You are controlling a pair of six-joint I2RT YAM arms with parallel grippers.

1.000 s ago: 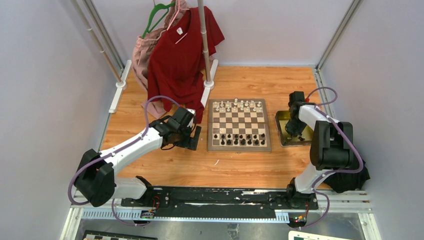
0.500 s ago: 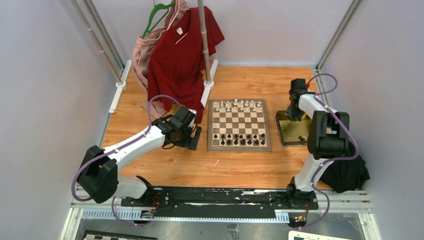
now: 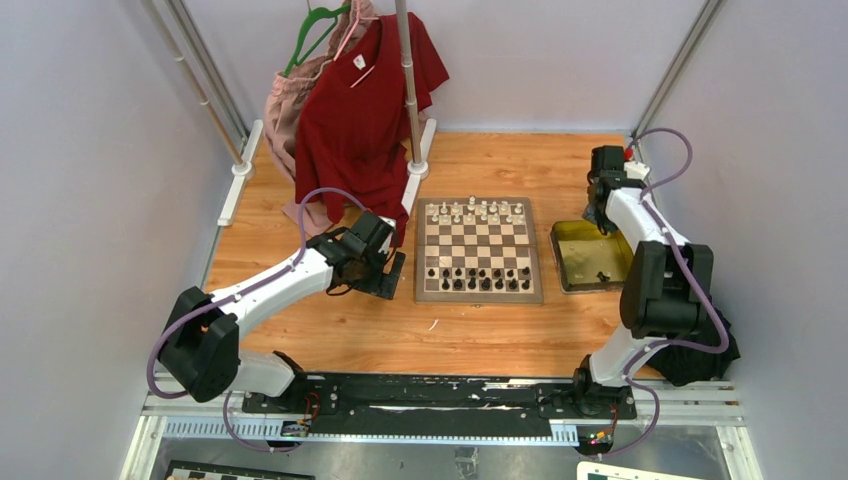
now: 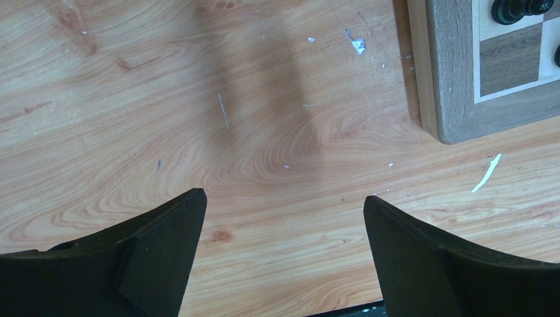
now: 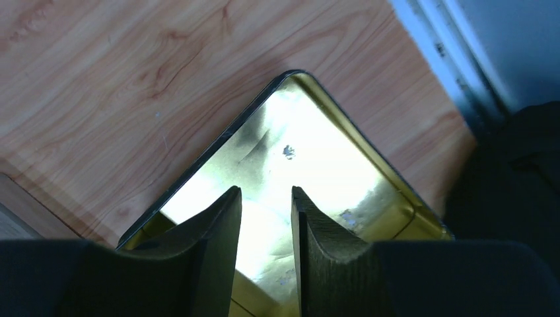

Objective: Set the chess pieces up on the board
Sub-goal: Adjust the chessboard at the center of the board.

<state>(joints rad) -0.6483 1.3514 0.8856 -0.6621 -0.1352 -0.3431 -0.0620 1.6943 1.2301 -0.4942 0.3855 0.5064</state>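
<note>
The board (image 3: 479, 294) lies mid-table, with white chess pieces (image 3: 480, 211) on its far rows and black ones (image 3: 478, 278) on its near rows. My left gripper (image 3: 385, 272) hangs open just left of the board. In the left wrist view its fingers (image 4: 165, 244) stand wide apart over bare wood, beside the board's corner (image 4: 455, 99) and one black piece (image 4: 518, 8). My right gripper (image 3: 600, 215) hovers at the far end of the gold tray (image 3: 575, 262). The right wrist view shows the gripper (image 5: 266, 191) with a narrow gap and nothing in it, above the tray (image 5: 330, 172).
A red shirt (image 3: 365, 110) and pink garment hang on a rack at the back left, its pole base (image 3: 415, 168) near the board's far corner. Black cloth (image 3: 700, 355) lies at the right edge. A small dark speck (image 3: 601, 276) sits in the tray.
My right gripper has moved from the middle of the tray toward its far end, and its jaws now stand slightly apart. The left arm has barely shifted.
</note>
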